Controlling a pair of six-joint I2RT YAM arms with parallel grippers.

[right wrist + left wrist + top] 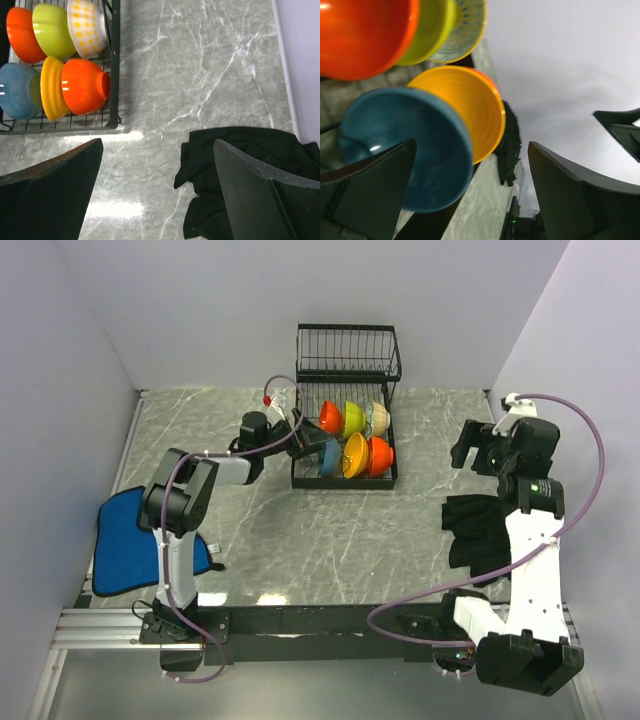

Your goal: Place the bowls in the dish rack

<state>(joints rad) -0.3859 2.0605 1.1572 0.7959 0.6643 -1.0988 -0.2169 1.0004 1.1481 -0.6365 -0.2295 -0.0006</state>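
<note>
The black wire dish rack (347, 365) stands at the back centre. Six bowls stand on edge in its lower tier. The back row holds a red-orange bowl (331, 417), a lime green bowl (353, 418) and a cream patterned bowl (378, 418). The front row holds a blue bowl (330, 456), a yellow bowl (354, 454) and a red-orange bowl (379, 455). My left gripper (303, 445) is open at the rack's left side. The blue bowl (410, 145) is close by its left finger, with its rim reaching into the gap. My right gripper (490, 450) is open and empty, to the right of the rack.
A black cloth (478, 530) lies crumpled on the table at the right, under my right arm; it also shows in the right wrist view (240, 165). A blue folded cloth (125, 540) lies at the left edge. Walls close in the left, back and right sides.
</note>
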